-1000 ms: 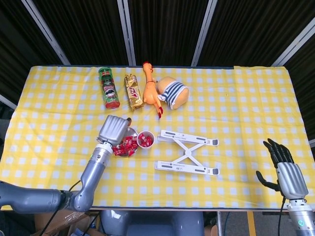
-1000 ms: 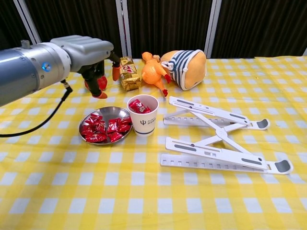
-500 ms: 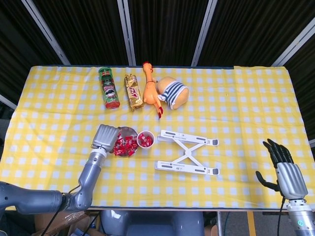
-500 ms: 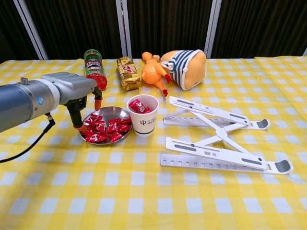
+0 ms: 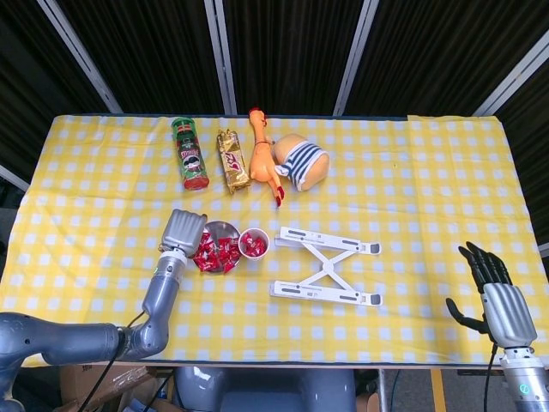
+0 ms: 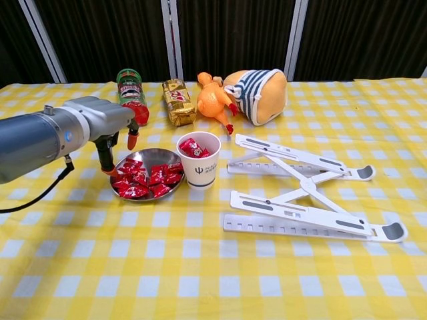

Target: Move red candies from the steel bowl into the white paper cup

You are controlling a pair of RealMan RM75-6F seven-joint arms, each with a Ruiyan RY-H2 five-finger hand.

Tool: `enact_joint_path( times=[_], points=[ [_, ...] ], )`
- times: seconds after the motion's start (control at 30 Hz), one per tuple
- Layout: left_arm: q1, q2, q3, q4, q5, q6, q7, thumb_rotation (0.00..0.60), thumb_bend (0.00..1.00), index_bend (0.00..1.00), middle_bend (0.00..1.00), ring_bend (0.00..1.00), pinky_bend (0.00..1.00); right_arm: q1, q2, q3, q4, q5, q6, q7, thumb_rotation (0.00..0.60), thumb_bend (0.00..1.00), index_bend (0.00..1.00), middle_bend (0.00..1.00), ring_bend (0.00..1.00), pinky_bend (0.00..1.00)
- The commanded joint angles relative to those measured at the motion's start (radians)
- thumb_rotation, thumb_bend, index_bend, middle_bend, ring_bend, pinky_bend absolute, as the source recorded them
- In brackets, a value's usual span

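1. Yellow-and-white checked cloth [image 6: 213,280] is covering the table, with dark curtains hanging behind it.
2. Nearest the robot, the right hand [image 5: 502,300] is hanging off the table's front corner, fingers apart and holding nothing.
3. A white folding stand [image 6: 300,193] is lying flat at mid-table.
4. The left hand [image 6: 100,123] is hovering at the steel bowl's [image 6: 150,156] left rim, fingers pointing down over the red candies [image 6: 143,180]; whether a candy is pinched I cannot tell (the fingertips are red like the wrappers).
5. The white paper cup [image 6: 199,163] is standing upright just beside the bowl's right edge, already holding a few candies.
6. Further back, a green crisp can [image 6: 130,93], a gold snack packet [image 6: 177,100], a rubber chicken [image 6: 213,103] and a striped plush toy [image 6: 257,93] are lying in a row.
7. Risk, as I judge it: pressing down on the rim could be tipping the shallow bowl and scattering candies, and a sideways sweep could be knocking the light cup over.
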Motion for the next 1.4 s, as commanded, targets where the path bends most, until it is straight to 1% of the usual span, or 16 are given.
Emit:
enact_joint_path(
  times=[0.03, 0.13, 0.37, 0.67, 0.97, 1.2, 1.3, 1.4],
  points=[
    [-0.006, -0.004, 0.002, 0.012, -0.016, -0.011, 0.013, 0.6, 0.21, 0.39, 0.92, 0.95, 0.99, 0.0, 0.001, 0.001, 0.0, 0.002, -0.001, 0.001, 0.6, 0.41, 0.0, 0.0, 0.0, 0.0],
    [-0.01, -0.012, 0.001, 0.026, -0.027, -0.021, 0.014, 0.6, 0.24, 0.4, 0.92, 0.95, 0.99, 0.001, 0.0, 0.001, 0.0, 0.004, -0.003, 0.001, 0.6, 0.41, 0.0, 0.0, 0.0, 0.0],
    [-0.022, -0.039, -0.007, 0.073, -0.021, -0.052, 0.0, 0.6, 0.25, 0.42, 0.92, 0.95, 0.99, 0.003, 0.002, 0.004, -0.005, 0.011, -0.007, -0.001, 0.6, 0.41, 0.0, 0.0, 0.0, 0.0],
    [-0.033, -0.071, -0.003, 0.13, -0.031, -0.081, 0.0, 0.6, 0.29, 0.45, 0.92, 0.96, 0.99, 0.0, 0.002, 0.004, -0.006, 0.015, -0.007, 0.001, 0.6, 0.41, 0.0, 0.0, 0.0, 0.0],
    [-0.034, -0.089, 0.006, 0.148, -0.008, -0.095, -0.012, 0.6, 0.4, 0.54, 0.93, 0.96, 0.99, 0.001, 0.001, 0.004, -0.006, 0.017, -0.01, -0.001, 0.6, 0.41, 0.0, 0.0, 0.0, 0.0],
    [-0.025, -0.079, 0.012, 0.128, 0.019, -0.084, -0.026, 0.6, 0.41, 0.55, 0.94, 0.96, 0.99, 0.001, 0.001, 0.003, -0.006, 0.015, -0.009, -0.001, 0.6, 0.41, 0.0, 0.0, 0.0, 0.0],
    [-0.02, -0.054, 0.0, 0.088, 0.044, -0.063, -0.045, 0.6, 0.41, 0.55, 0.94, 0.96, 0.99, 0.001, 0.001, 0.004, -0.005, 0.013, -0.008, -0.001, 0.6, 0.41, 0.0, 0.0, 0.0, 0.0],
    [-0.017, -0.015, -0.023, 0.023, 0.069, -0.036, -0.064, 0.6, 0.41, 0.55, 0.94, 0.96, 0.99, 0.001, 0.001, 0.003, -0.005, 0.012, -0.009, -0.002, 0.6, 0.41, 0.0, 0.0, 0.0, 0.0]
  ],
)
